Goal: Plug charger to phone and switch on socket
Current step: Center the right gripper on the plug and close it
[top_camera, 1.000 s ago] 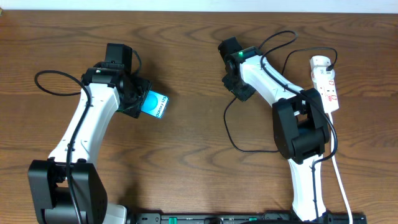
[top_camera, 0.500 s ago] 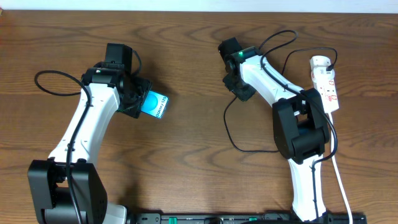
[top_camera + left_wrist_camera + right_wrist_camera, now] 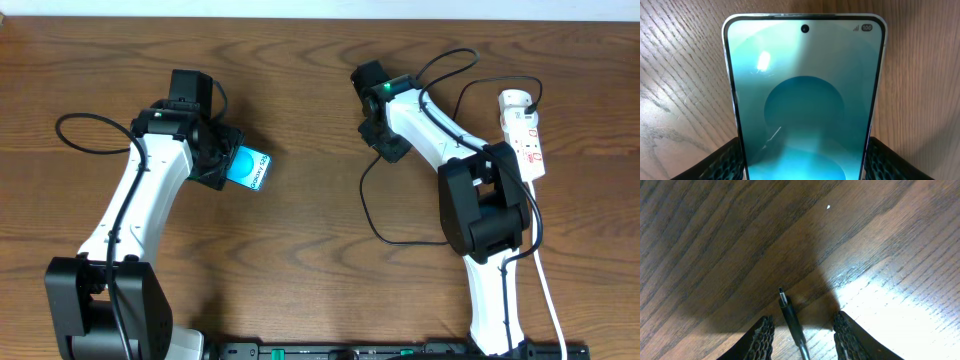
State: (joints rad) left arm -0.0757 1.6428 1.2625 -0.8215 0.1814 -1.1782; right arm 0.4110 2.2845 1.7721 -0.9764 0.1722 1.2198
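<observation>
One phone (image 3: 804, 90) clamped in left gripper (image 3: 804, 159); right gripper (image 3: 802, 332) part open around charger (image 3: 789, 312), not pinching it.

Table (image 3: 300, 250): dark brown, streaky wood grain; goes pale under glare in right wrist view. Phone (image 3: 805, 100): cyan-teal screen, deeper teal disc on lighter ground, black bezel, pale silver rim. Charger (image 3: 791, 320): black plug, bare-metal tip. Socket (image 3: 527, 135): white, red marks. Arms (image 3: 140, 200): white shells, black joints. Right gripper's fingers (image 3: 762, 337): black, fine diamond knurl.
</observation>
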